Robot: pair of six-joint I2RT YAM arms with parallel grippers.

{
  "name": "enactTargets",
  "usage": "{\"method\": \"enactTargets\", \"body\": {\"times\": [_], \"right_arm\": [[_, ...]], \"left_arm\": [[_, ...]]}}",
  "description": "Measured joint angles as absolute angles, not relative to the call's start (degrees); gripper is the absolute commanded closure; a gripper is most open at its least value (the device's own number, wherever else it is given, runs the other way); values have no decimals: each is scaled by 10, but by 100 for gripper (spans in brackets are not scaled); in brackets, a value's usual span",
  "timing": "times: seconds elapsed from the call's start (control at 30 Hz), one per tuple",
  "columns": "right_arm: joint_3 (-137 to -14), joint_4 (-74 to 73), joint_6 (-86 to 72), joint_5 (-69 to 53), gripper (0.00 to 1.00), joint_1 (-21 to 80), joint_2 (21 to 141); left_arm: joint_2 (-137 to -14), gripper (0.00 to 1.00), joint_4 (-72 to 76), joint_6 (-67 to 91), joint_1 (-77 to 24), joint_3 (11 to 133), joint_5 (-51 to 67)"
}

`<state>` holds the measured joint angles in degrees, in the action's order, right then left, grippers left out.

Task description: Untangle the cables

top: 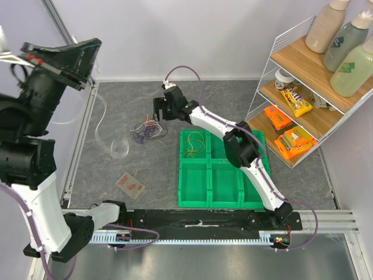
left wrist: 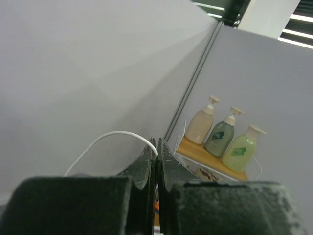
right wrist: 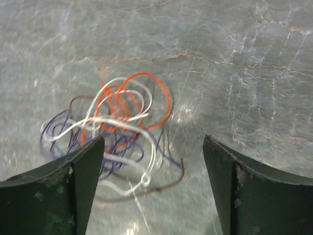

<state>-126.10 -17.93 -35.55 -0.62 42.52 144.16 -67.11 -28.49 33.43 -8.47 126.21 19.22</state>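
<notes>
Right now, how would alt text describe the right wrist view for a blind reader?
A tangled bundle of thin orange, white, purple and brown wires lies on a grey marbled tabletop, beneath the dark fingers of the open right gripper.

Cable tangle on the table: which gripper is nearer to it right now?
Right. The right gripper hangs open just above the cables; the left gripper is shut, raised high on the left, far from them.

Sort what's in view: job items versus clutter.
Job: tangled cables, right fingers open above them, yellow cable in green tray.
Clutter: bottles, snack packs, card.
</notes>
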Motion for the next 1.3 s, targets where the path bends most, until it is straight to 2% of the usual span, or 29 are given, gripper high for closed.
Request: {"method": "enactTargets", "body": {"times": [0.07,0.37,0.5,0.73,0.93,1.03,1.13,1.3], "right_arm": [[-1261,-213,-324,-17,2,425,1412],[-1232,-303,-208,-20,3,426,1253],[-1161,-318,-182,-23,3,425,1179],[-938,-308,-124,-80,2,425,1000],[-794,-227,-102,-205,2,425,788],[-758,-147,-109,-262,2,426,709],[-761,-86,-111,-300,2,426,694],[-776,-15,-120,-350,2,426,754]], "left_arm": [[-669,98,-291,333,-85,1229,198],[-656,98,-329,313,-84,1060,243],[-656,98,-336,304,-84,1021,280],[-642,98,-333,297,-84,961,359],[-635,98,-243,344,-84,877,490],[-633,98,-135,422,-84,807,559],[-635,99,-39,500,-84,748,612],[-641,98,67,585,-85,709,666]]}}
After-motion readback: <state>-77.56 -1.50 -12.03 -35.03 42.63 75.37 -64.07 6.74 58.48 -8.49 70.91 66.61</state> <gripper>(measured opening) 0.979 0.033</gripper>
